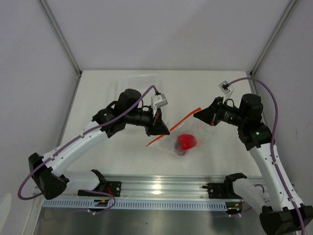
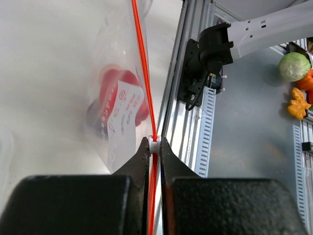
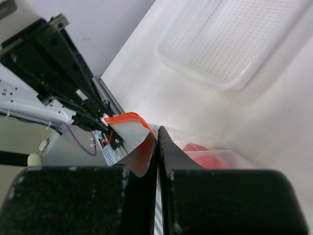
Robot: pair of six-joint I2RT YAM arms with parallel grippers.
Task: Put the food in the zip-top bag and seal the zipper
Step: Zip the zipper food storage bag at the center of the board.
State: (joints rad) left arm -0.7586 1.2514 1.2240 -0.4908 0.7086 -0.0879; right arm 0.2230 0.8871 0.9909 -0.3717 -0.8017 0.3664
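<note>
The clear zip-top bag (image 1: 188, 132) hangs from both grippers above mid-table with the red food (image 1: 186, 142) inside, above a darker piece I cannot make out. The orange-red zipper (image 1: 183, 122) runs diagonally between both grippers. My left gripper (image 1: 166, 131) is shut on the zipper at its white slider (image 2: 154, 145); the zipper (image 2: 143, 63) stretches away from the fingertips past the red food (image 2: 120, 90) and a white label. My right gripper (image 1: 195, 116) is shut on the zip-top bag's (image 3: 132, 142) mouth edge beside the zipper (image 3: 128, 117), with red food (image 3: 205, 152) just beyond.
A white plastic tray (image 1: 139, 81) sits at the back of the table, behind the left arm; in the right wrist view the tray (image 3: 230, 39) shows upper right. The aluminium rail (image 1: 156, 188) runs along the near edge. Toy vegetables (image 2: 296, 66) lie off the table.
</note>
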